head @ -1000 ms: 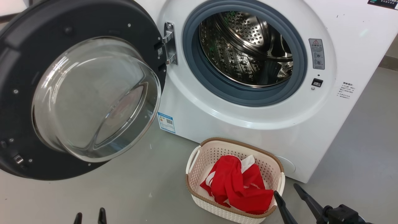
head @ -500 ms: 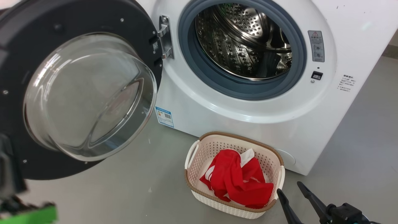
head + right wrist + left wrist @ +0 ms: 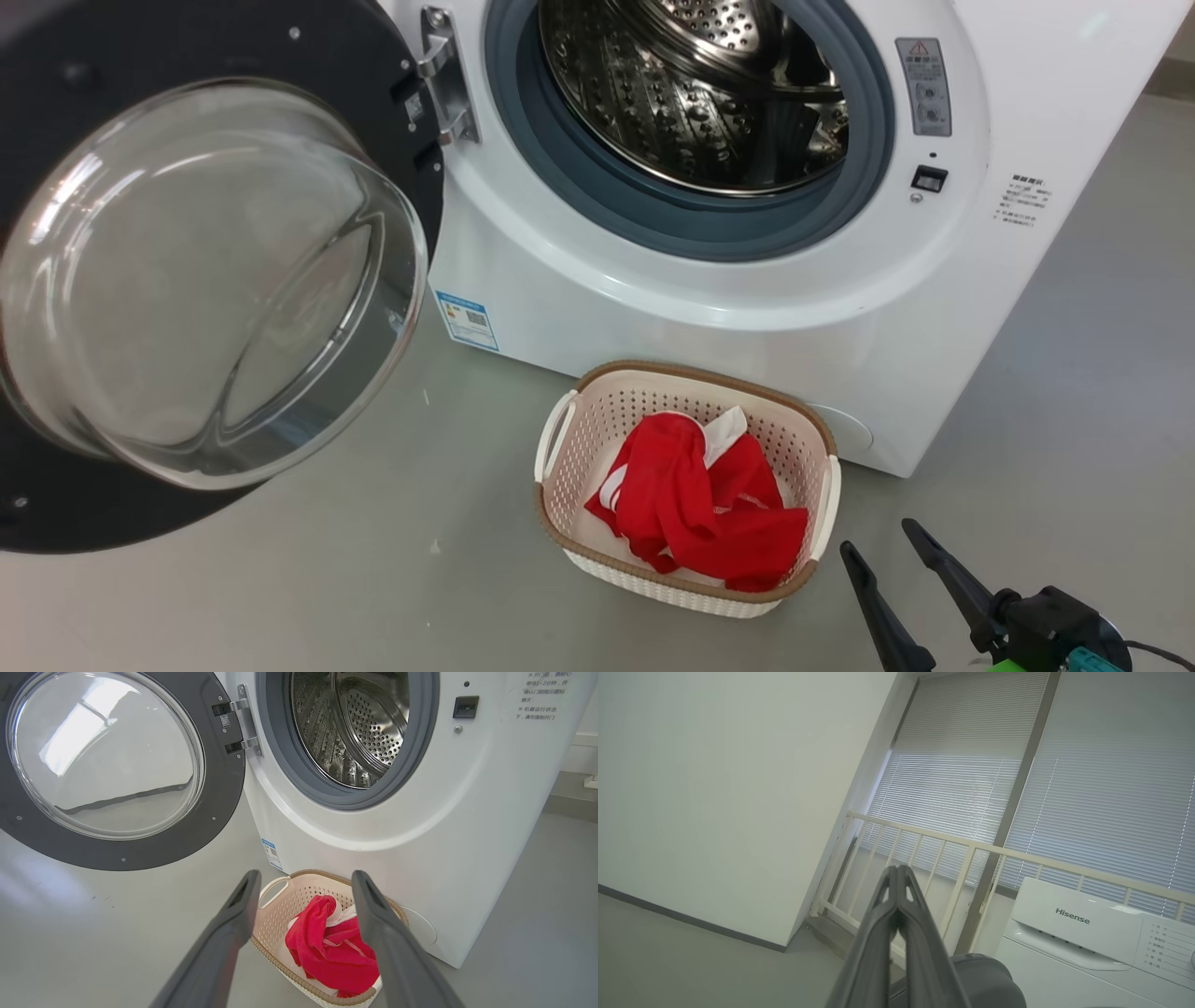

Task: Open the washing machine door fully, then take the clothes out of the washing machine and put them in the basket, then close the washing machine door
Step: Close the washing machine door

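Clothes (image 3: pixel 691 513), red and white, are sitting in the cream perforated basket (image 3: pixel 700 369), so I am readying my newly pinched-together left gripper (image 3: pixel 896 870) for closing the black-rimmed door (image 3: pixel 187 37).

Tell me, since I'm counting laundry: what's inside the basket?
Crumpled red clothes with a white piece lie in the basket. Anything beneath them, and most of the basket's floor, is covered.

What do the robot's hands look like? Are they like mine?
Not like yours. The right gripper has two long, dark, pointed fingers on a chunky black block, with green and teal bits and a thin black cable. The left gripper has matching dark grey fingers with little cut-out slots near the tips.
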Motion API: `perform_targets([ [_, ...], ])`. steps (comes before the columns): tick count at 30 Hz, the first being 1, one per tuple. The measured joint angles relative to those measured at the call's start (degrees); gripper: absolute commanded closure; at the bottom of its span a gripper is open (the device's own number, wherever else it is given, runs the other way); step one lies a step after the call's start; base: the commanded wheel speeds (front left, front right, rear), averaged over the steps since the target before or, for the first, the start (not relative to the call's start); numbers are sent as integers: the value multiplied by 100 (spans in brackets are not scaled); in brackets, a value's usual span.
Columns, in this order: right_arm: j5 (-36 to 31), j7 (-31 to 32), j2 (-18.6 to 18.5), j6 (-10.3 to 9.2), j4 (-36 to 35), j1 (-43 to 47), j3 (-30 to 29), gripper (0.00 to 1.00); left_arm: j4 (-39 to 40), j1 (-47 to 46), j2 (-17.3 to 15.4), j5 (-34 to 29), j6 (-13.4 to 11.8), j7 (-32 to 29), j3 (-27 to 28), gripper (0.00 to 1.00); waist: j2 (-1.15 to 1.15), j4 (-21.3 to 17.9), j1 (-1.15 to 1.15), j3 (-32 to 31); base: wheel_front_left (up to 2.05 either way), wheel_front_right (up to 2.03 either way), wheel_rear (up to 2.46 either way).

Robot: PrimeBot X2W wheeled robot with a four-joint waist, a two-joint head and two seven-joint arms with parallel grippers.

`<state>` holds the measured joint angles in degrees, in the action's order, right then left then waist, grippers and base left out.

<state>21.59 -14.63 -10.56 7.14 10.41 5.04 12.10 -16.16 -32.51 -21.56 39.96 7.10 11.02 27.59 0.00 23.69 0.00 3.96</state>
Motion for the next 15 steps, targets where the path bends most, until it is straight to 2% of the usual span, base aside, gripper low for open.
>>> perform_targets([
  [4,0,0,-27,0,-5,-26,-1,0,-1184,-754,-399,659,0,-523,63,100,0,-54,0,102,0,0,0],
  [9,0,0,-40,0,-23,-76,1,0,-2291,-1275,-855,957,0,-1063,-38,100,0,-110,0,191,0,0,0],
  [11,0,0,-40,0,-24,-76,2,0,-2668,-1429,-939,1078,0,-1193,-51,100,0,-120,0,227,0,0,0],
  [15,0,0,-49,0,-27,-78,7,0,-3352,-1690,-1100,1274,0,-1996,-253,100,0,-131,0,287,0,0,0],
])
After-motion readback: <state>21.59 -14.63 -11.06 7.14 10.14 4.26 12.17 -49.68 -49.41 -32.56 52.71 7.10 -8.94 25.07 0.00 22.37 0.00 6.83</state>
